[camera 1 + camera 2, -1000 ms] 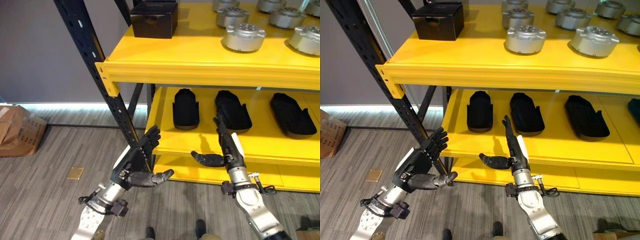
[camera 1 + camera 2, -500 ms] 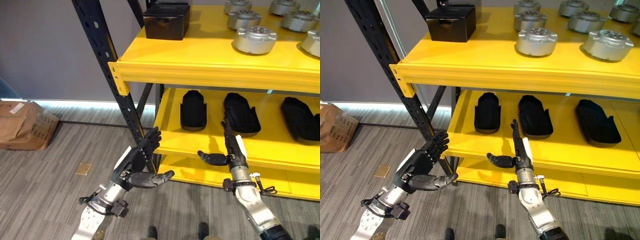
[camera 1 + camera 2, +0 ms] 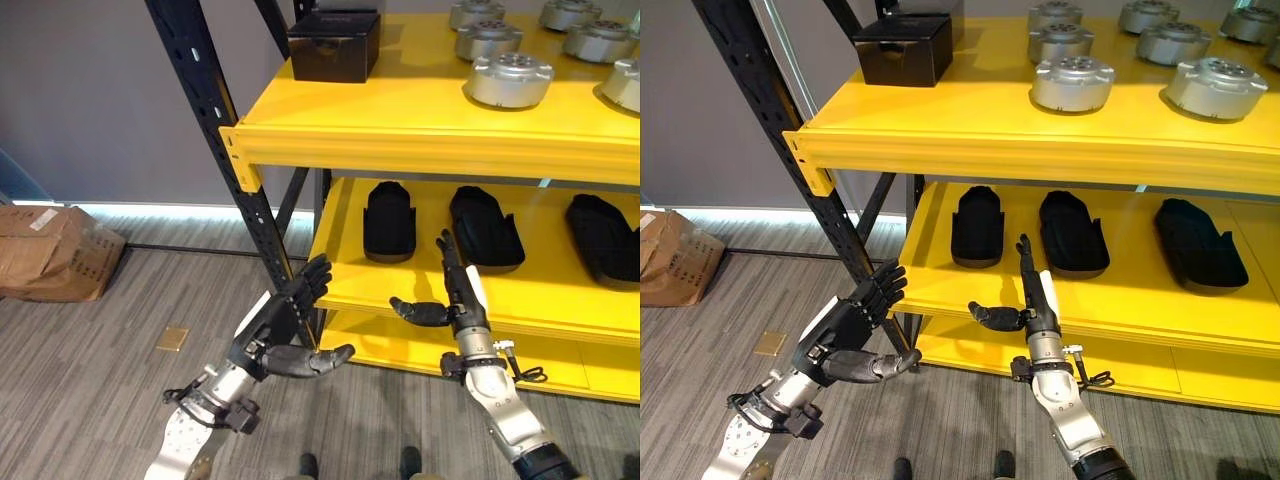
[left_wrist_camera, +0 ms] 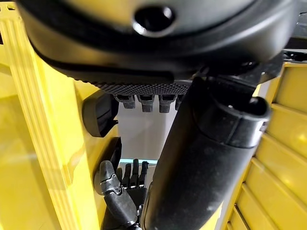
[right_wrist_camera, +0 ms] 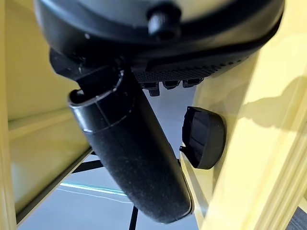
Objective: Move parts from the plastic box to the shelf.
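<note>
Reaching up from approx. 7 o'clock, the left hand (image 3: 283, 330) is held open beside the black perforated steel upright (image 3: 215, 150) of the rack, fingers straight, thumb out sideways, nothing gripped. At approx. 5 o'clock the right hand (image 3: 452, 290) is seen upright w/ fingers extended and thumb spread toward 9 o'clock; it is empty and is set just in front of the yellow metal lower shelf (image 3: 420, 290). At 9 o'clock a brown cardboard box (image 3: 55, 252) lies on the grey wood-pattern floor (image 3: 110, 350), well apart from the rack. Beyond the right hand, three black elongated moulded parts are laid on the lower shelf: one (image 3: 388, 219) at approx. 12 o'clock, a second (image 3: 485, 228) just beyond the fingertips, a third (image 3: 604, 237) toward 2 o'clock. Further off, on the yellow upper shelf (image 3: 400, 110), a black rectangular box (image 3: 334, 42) sits near the upright, and round silver metal parts, e.g. (image 3: 510, 78), are spread toward 1 o'clock.
</note>
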Robot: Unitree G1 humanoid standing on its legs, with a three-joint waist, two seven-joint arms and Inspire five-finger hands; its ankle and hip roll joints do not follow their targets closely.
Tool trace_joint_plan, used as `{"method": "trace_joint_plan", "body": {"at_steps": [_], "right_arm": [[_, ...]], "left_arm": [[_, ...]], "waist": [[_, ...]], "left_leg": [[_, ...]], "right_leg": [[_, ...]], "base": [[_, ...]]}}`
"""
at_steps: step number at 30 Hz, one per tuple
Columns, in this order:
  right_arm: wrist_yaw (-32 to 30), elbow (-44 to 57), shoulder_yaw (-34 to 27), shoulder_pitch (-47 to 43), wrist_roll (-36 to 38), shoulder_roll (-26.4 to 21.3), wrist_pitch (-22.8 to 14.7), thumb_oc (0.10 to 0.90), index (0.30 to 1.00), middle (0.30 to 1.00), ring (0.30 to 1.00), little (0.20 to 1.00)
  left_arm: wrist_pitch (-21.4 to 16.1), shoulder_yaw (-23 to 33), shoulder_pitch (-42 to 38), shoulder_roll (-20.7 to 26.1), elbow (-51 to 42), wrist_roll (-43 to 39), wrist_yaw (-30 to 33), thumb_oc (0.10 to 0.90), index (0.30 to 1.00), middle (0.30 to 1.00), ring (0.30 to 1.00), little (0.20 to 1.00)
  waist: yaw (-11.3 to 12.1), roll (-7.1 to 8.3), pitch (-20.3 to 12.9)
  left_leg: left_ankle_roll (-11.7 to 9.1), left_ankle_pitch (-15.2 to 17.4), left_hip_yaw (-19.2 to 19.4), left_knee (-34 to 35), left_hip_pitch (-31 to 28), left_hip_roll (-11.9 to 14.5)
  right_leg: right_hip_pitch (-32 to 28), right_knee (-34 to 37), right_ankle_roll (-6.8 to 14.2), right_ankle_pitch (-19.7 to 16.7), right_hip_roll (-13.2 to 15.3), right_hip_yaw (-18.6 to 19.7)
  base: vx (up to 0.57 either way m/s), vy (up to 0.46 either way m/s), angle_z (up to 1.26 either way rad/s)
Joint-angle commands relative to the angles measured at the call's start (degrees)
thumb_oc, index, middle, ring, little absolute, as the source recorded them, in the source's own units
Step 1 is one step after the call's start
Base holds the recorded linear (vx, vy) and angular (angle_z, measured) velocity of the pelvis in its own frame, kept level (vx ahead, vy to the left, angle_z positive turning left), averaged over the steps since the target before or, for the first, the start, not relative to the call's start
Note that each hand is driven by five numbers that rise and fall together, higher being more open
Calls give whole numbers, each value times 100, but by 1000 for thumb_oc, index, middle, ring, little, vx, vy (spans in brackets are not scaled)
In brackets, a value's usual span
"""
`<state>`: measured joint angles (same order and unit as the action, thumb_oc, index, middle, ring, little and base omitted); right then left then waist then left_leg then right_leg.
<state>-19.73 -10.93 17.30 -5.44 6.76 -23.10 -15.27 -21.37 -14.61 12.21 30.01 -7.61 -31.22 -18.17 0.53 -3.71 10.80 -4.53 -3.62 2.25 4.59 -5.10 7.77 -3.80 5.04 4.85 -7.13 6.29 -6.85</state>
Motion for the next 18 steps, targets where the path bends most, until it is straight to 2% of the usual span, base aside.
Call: {"method": "trace_joint_plan", "body": {"at_steps": [1, 5, 18], "right_arm": [[-326, -138, -113, -1054, -178, 98, -420, 900, 1000, 1000, 1000, 1000], [-429, -344, -142, -1137, -184, 145, -451, 900, 1000, 1000, 1000, 1000], [-278, -769, -161, -1840, -161, 9, -155, 900, 1000, 1000, 1000, 1000]], "left_arm": [[-449, -89, -526, 3, -621, -188, -18, 900, 1000, 1000, 1000, 1000], [-437, -132, -535, 4, -605, -213, -18, 900, 1000, 1000, 1000, 1000], [-355, -294, -643, -20, -642, -373, 10, 900, 1000, 1000, 1000, 1000]], "waist": [[143, 206, -169], [170, 155, -132], [256, -68, 66]], "left_leg": [[175, 189, 38, -70, -90, -99], [176, 195, 33, -102, -66, -109], [167, 174, -56, -212, 142, -181]], "right_leg": [[-182, -355, -22, 597, 227, -66], [-171, -384, -27, 605, 247, -81], [65, -617, -61, 666, 350, -129]], "base": [[0, 0, 0], [0, 0, 0], [0, 31, 5]]}}
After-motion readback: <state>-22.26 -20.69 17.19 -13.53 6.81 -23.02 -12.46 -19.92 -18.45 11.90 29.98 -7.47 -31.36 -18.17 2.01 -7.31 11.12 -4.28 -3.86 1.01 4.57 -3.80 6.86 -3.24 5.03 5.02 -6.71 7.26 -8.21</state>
